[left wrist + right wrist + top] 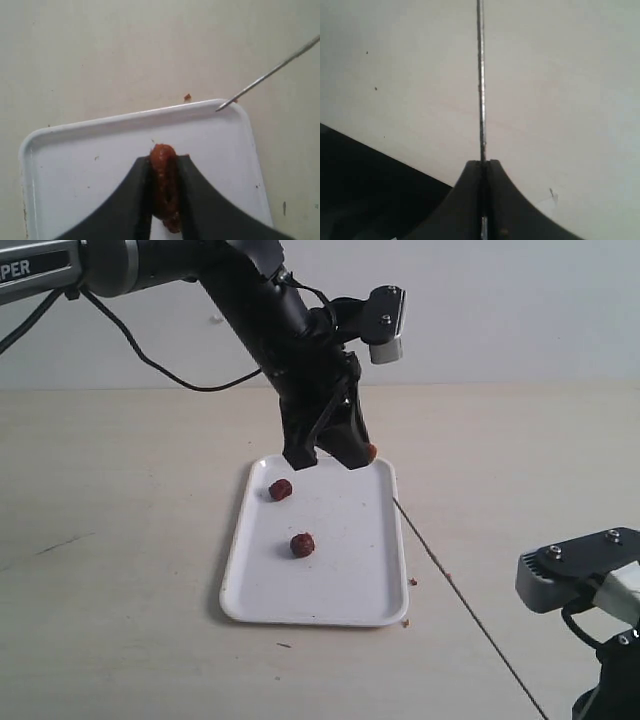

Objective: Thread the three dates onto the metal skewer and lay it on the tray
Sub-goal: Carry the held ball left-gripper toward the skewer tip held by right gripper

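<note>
Right pincer (483, 165): skewer (480, 75) tip toward tray (350, 575)

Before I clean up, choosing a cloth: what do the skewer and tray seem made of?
The skewer: looks like metal, thin grey rod with a dull sheen. The tray: probably plastic or melamine, smooth glossy white with a moulded rounded rim; enamelled metal possible.

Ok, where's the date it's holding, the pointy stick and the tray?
held date (164, 185): left wrist view, its wrinkled middle.
metal skewer (480, 90): right wrist view, middle of the rod.
tray (345, 580): exterior view, bare white floor.
</note>
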`<act>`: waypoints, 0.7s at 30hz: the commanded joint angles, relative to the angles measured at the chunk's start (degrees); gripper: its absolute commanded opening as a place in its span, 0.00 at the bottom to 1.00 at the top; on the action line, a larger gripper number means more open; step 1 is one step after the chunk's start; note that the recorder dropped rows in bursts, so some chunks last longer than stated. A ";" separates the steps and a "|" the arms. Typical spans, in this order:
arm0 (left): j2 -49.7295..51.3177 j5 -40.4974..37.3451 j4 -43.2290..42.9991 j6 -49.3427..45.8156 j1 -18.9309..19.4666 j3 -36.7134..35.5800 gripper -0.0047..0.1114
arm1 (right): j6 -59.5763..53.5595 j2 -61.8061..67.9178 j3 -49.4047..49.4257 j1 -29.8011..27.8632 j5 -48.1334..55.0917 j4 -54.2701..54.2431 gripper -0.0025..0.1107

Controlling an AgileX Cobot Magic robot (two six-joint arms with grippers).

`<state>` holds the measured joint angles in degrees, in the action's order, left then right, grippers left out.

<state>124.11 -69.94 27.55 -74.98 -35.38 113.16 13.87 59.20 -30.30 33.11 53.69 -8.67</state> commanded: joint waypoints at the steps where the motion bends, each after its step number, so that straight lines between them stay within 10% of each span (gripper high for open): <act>1: -0.72 -0.03 5.48 -4.24 1.83 0.33 0.20 | -1.79 0.21 0.21 -0.24 -1.50 1.31 0.02; 21: -0.99 -0.03 19.49 -6.94 7.52 -3.51 0.20 | -0.82 10.16 -8.58 -0.24 5.39 31.84 0.02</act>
<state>123.68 -69.94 44.19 -81.00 -28.06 111.36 12.69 68.60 -37.90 33.11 57.43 20.16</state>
